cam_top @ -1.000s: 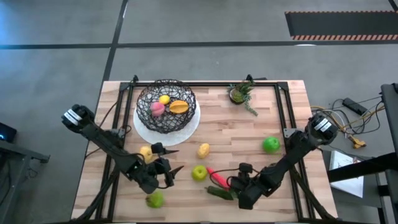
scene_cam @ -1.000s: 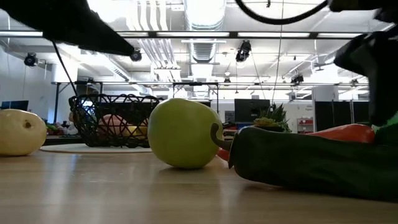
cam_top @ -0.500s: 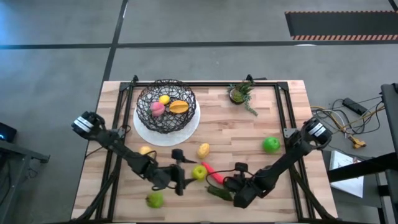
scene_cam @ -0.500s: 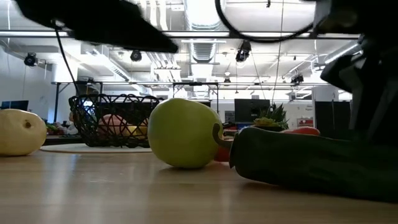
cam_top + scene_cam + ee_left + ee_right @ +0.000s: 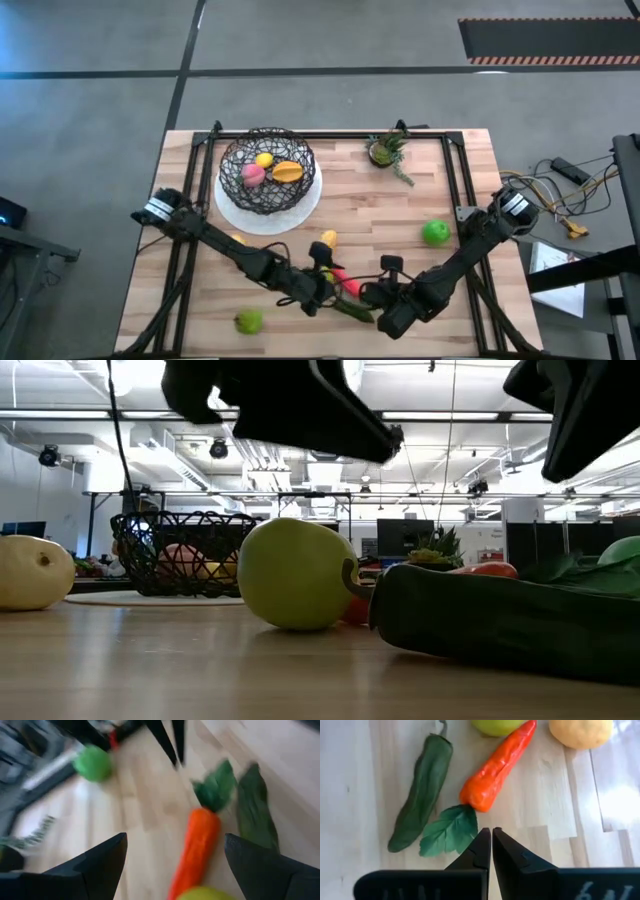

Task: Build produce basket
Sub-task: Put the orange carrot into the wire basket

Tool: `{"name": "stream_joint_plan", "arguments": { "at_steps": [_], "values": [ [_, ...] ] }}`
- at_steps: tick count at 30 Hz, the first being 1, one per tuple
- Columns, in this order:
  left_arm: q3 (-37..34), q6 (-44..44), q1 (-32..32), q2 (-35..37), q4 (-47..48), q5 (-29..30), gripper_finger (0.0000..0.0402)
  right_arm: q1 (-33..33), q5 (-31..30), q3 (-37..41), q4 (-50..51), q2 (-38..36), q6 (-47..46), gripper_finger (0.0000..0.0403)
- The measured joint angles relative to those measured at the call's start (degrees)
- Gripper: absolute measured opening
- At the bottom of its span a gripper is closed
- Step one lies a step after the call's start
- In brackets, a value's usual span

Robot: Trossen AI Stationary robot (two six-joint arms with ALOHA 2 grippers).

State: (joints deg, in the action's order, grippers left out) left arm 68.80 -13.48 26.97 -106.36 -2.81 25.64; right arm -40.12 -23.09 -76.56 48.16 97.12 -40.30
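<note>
I am bringing my left hand (image 5: 172, 865) down over the cluster at the near middle of the counter (image 5: 420, 190), fingers (image 5: 95, 865) spread wide and holding nothing. Just under it sits the green apple (image 5: 295, 574), with the orange carrot (image 5: 196, 847) running forward between the fingers and the dark green pepper (image 5: 257, 812) lying beside the carrot. I am judging the apple the target, so I am aiming to centre the hand over it, keep the fingers clear of the carrot, then squeeze slowly since a round fruit may roll. My right hand (image 5: 491, 840) is hovering just past the carrot's leafy end, fingers pressed together and empty; I am keeping it out of the way. Farthest from both hands, the basket (image 5: 267, 170) is sitting on a white plate (image 5: 300, 213) with three pieces already inside
</note>
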Motion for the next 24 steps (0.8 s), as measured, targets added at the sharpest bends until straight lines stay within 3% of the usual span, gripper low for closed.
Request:
{"name": "stream_joint_plan", "arguments": {
  "at_steps": [10,17,24],
  "values": [
    [7.3,-0.5,-6.5,-8.1,6.3,-16.1,0.0312,-3.5,4.1,0.9,-0.1,0.1,-4.3,0.0009],
    [12.2,-0.4,-11.2,-13.2,10.0,-25.6,0.0289,-9.1,-2.0,0.9,-0.5,-0.1,-9.6,0.0009],
    [12.8,-0.4,-12.0,-16.0,11.0,-26.5,0.0218,-13.3,-9.3,0.9,-0.5,0.0,-12.6,0.0009]
  ]
}}
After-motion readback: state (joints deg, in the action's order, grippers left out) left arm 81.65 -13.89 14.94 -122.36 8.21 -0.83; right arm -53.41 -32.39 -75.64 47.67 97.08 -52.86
